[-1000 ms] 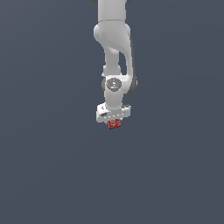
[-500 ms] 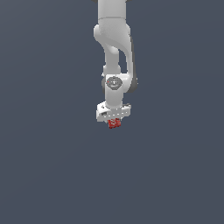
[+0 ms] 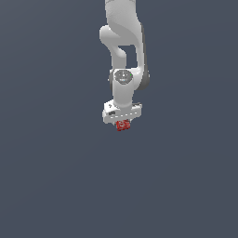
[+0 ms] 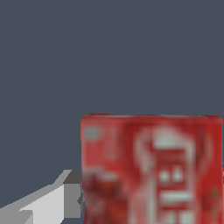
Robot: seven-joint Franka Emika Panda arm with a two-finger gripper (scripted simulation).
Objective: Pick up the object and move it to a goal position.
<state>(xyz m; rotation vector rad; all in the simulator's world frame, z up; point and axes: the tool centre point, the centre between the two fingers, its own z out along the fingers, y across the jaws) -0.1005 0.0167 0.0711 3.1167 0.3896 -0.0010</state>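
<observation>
The white hand (image 3: 122, 122) is closed on the small red box (image 3: 123, 125), which sits directly beneath it between the fingers (image 4: 52, 202), and since the box is so wide for the hand, a quick swing toward the goal could shake it loose.

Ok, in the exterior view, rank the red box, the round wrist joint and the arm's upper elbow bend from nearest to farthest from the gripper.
1. Red box: right at the gripper, between its fingers.
2. Round wrist joint: directly above the gripper.
3. Upper elbow bend: highest, near the exterior view's top.
</observation>
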